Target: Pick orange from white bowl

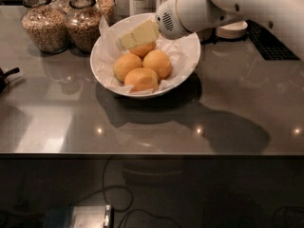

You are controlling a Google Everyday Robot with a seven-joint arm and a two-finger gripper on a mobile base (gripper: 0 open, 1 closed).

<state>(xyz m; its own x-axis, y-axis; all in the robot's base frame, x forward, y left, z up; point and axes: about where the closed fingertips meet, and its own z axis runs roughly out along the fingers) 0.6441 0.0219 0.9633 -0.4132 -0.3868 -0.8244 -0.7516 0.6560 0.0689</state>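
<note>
The white bowl point(190, 56), lined with crinkled white paper, stands on the grey counter at centre. Several oranges lie in it: one at the left point(126, 66), one at the right point(158, 62), one at the front point(141, 79), and one at the back point(143, 49) partly hidden. My gripper point(137, 35), cream-coloured on a white arm coming in from the upper right, hangs over the back of the bowl just above the rear orange. It holds nothing that I can see.
Two glass grain jars point(45, 25) point(81, 25) stand left of the bowl, close to its rim. Stacked cream cups point(232, 30) and a black mat point(270, 42) lie at the back right. A dark object point(4, 77) sits at the left edge.
</note>
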